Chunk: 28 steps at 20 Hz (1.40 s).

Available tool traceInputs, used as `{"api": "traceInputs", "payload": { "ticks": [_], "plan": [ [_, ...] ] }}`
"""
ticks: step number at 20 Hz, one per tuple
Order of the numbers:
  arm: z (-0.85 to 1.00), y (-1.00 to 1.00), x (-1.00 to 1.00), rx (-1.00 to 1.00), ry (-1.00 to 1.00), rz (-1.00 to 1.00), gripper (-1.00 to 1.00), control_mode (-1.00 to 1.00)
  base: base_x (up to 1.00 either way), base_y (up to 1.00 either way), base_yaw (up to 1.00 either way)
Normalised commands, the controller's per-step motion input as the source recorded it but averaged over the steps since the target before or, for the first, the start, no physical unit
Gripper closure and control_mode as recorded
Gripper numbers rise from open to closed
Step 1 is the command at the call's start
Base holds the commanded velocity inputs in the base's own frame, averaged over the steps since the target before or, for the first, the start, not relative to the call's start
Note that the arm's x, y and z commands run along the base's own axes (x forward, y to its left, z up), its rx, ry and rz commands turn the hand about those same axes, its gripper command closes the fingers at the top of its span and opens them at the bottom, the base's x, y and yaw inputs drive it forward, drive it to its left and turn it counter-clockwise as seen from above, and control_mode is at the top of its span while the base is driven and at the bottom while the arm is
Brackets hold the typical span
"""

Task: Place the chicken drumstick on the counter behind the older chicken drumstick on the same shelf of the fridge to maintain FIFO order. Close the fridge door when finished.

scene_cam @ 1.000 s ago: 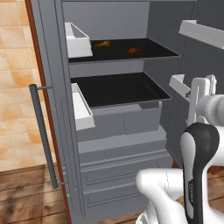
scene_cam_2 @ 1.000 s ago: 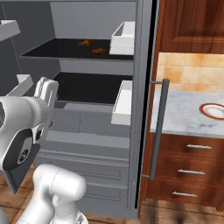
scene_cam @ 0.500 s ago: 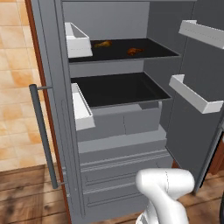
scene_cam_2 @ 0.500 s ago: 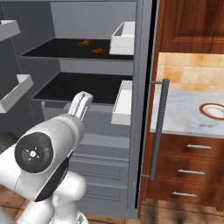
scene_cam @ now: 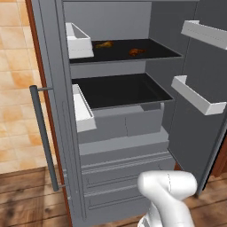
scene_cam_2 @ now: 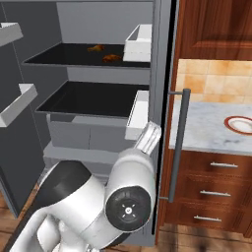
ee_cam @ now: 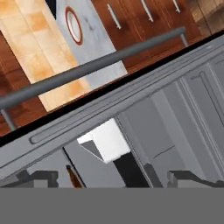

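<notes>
Closest to me, the white arm (scene_cam_2: 98, 206) bulks low in front of the open fridge (scene_cam: 119, 133), its wrist turned toward the door edge on the right. The end effector (ee_cam: 109, 177) shows in the hand view as two dark tips set well apart with nothing between them, so it is released and empty. Just past the tips that tilted view catches a white door bin (ee_cam: 107, 140), the grey fridge front and the long bar handle (ee_cam: 92, 65) running across. Behind the arm, the grey drawers (scene_cam: 119, 177) sit at the bottom of the fridge, and above them comes the lower, deeper black shelf (scene_cam: 122, 91), bare. White bins (scene_cam: 197, 95) hang on the open door to the right in the left base view. Higher and further back lies the thin upper shelf (scene_cam: 126, 51), and on it are two drumsticks: one drumstick (scene_cam: 136, 52) nearer the front, and the other drumstick (scene_cam: 104, 44) behind it, toward the back wall, the two apart. Both fridge doors stand open. Off to the right in the right base view, the marble bench (scene_cam_2: 211, 125) runs over the wooden cabinets (scene_cam_2: 216, 192), carrying a red-rimmed plate (scene_cam_2: 240, 124) near the picture's edge, with orange-tan tiles (scene_cam_2: 216, 81) behind it.
</notes>
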Motion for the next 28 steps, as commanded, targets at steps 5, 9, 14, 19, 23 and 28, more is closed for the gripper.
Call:
{"api": "traceInputs", "payload": {
  "ticks": [5, 9, 14, 19, 23, 28],
  "plan": [
    [-0.56, -0.82, 0.55, 0.07, 0.0, 0.06, -1.0, -1.0, 0.0, 0.0, 0.0],
    [-0.58, -0.72, 0.57, 0.04, -0.02, 0.1, -1.0, -1.0, 0.0, 0.0, 0.0],
    [-0.61, -0.39, 0.78, 0.01, -0.07, 0.2, -1.0, -1.0, 0.0, 0.0, 0.0],
    [-0.38, -0.43, 0.52, 0.02, -0.13, 0.18, -1.0, -1.0, 0.0, 0.0, 0.0],
    [-0.23, -0.14, 0.63, 0.0, 0.04, 0.16, -1.0, -1.0, 0.0, 0.0, 0.0],
    [-0.26, -0.23, 0.61, 0.0, 0.0, 0.19, -1.0, -1.0, 0.0, 0.0, 0.0]
  ]
}}
